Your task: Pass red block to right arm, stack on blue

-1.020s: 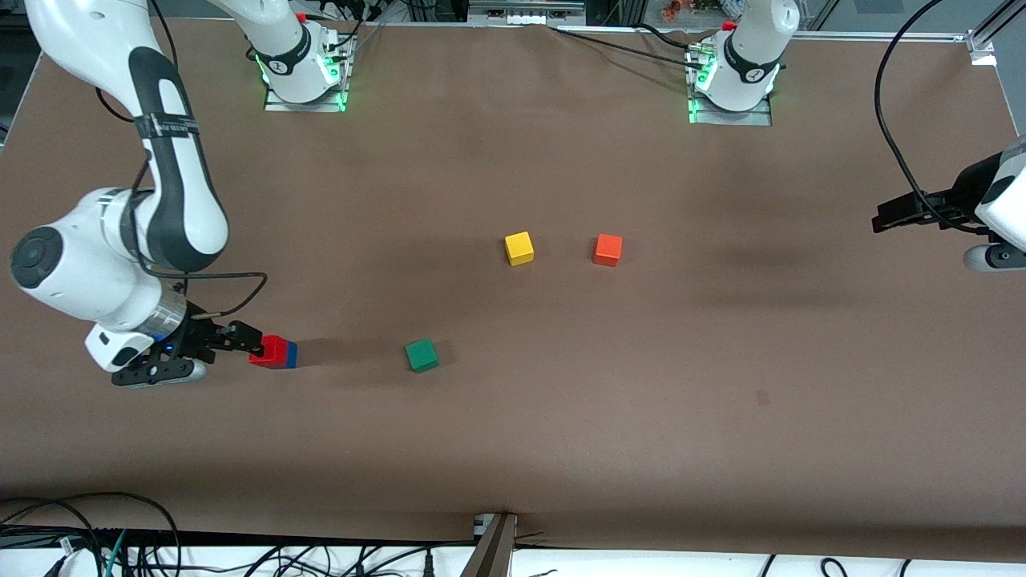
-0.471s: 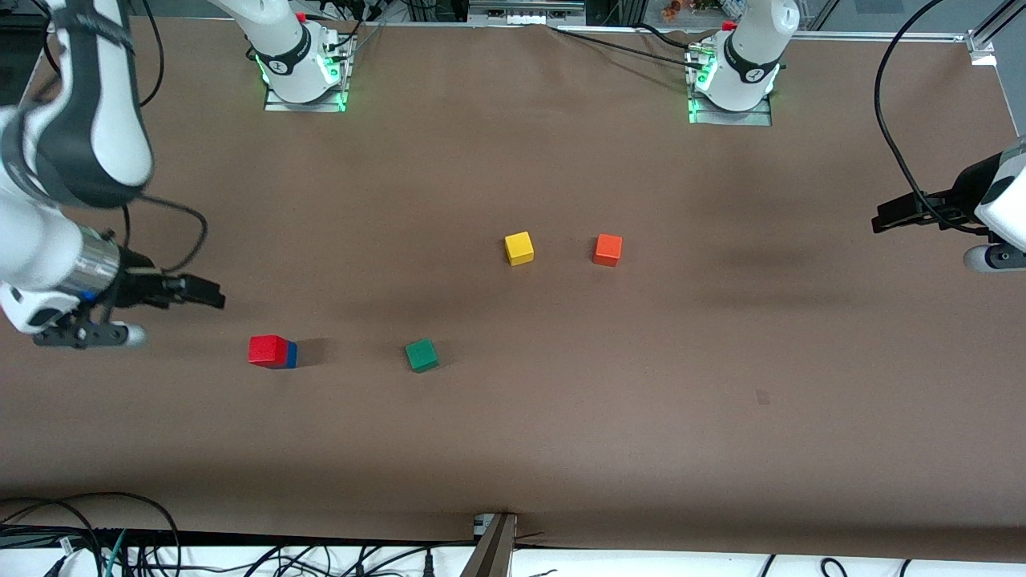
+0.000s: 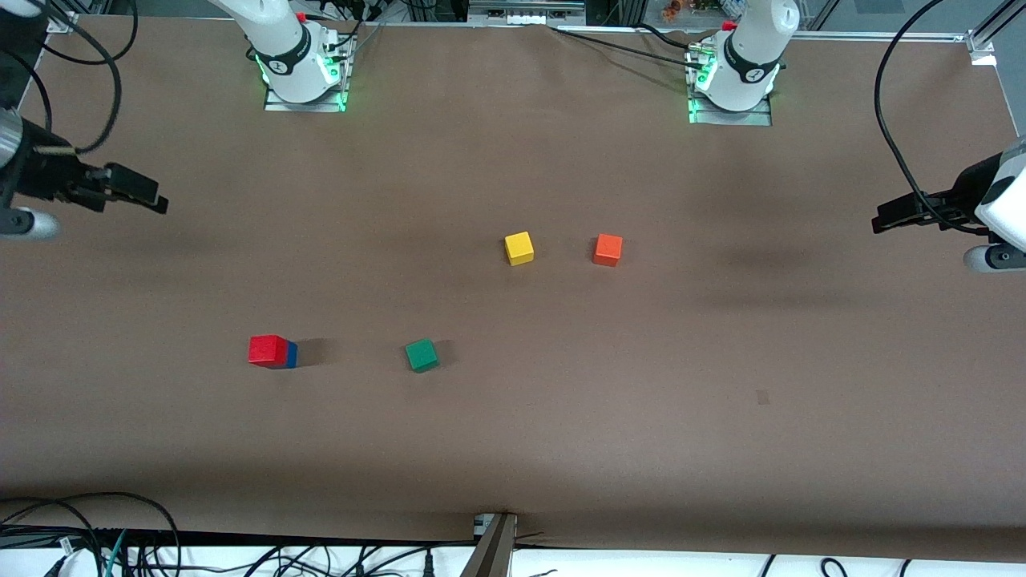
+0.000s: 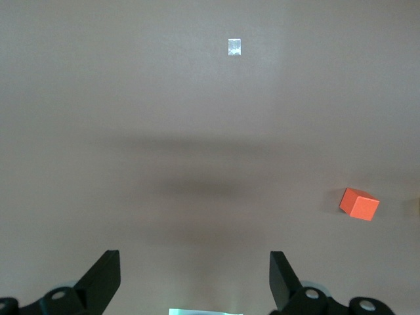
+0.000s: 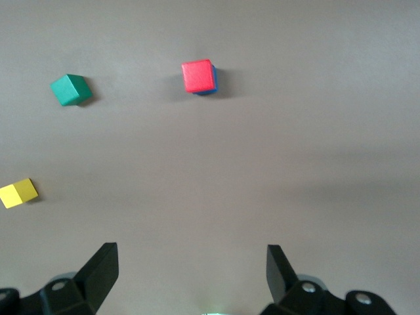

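While the right gripper hangs over the table at its arm's end with jaws released, the red block sits on the blue. Beside them lies a green cube. At the other end the left gripper waits, jaws also released.

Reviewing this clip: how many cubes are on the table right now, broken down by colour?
Red: 1, the red block, resting on the blue
Blue: 1, the blue, under the red block
Green: 1, the green cube
Yellow: 1, the yellow cube
Orange: 1, the orange cube
Total: 5 cubes
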